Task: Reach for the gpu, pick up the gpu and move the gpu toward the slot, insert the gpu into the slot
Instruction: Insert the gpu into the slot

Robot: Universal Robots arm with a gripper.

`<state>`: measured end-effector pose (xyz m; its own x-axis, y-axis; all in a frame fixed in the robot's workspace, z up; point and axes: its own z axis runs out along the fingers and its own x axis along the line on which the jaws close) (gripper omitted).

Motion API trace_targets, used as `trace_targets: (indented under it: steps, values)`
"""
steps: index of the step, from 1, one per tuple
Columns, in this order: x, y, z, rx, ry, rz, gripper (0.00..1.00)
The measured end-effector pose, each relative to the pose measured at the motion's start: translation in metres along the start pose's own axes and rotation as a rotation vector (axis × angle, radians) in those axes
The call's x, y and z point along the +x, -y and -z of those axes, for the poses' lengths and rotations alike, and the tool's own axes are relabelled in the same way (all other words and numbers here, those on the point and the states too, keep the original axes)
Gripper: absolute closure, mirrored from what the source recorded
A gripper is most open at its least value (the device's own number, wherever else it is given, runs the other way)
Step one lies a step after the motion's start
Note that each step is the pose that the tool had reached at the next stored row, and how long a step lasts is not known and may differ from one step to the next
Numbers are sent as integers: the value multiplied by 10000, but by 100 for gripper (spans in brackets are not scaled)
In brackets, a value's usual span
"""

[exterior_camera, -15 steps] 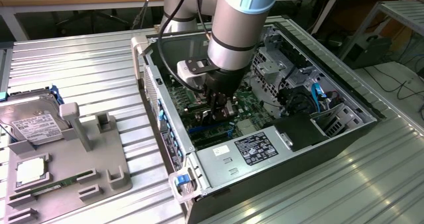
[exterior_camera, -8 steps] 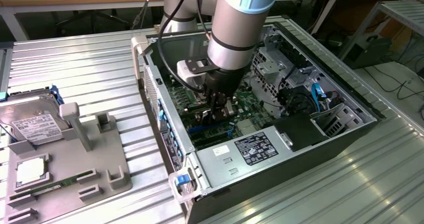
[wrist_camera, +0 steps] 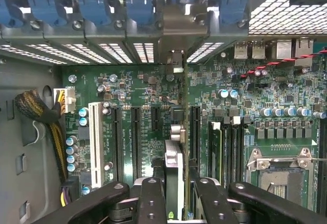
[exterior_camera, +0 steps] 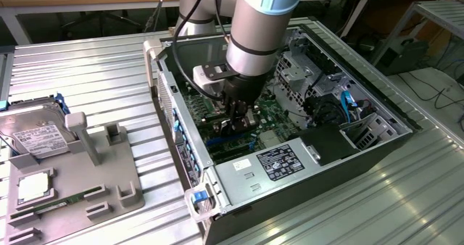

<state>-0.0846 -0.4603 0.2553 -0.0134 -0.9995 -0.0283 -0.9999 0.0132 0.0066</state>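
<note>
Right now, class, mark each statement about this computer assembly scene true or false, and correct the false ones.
1. The pincer grips the gpu inside the computer case. True.
2. The hard drive sits inside the case. False: it rests on the grey holder outside the case, at the exterior view's left.
3. A cooling fan covers the processor socket. False: the socket is uncovered.
4. The case lies on a ribbed metal table. True.
</note>
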Motion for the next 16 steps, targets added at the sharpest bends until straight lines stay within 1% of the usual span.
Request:
trace_targets:
  steps: [3, 10, 16]
  values:
    - [-5, -16, -15, 0, -1, 0, 73]
    - [-5, -17, -19, 0, 0, 0, 73]
    - [-4, -17, -52, -1, 0, 0, 73]
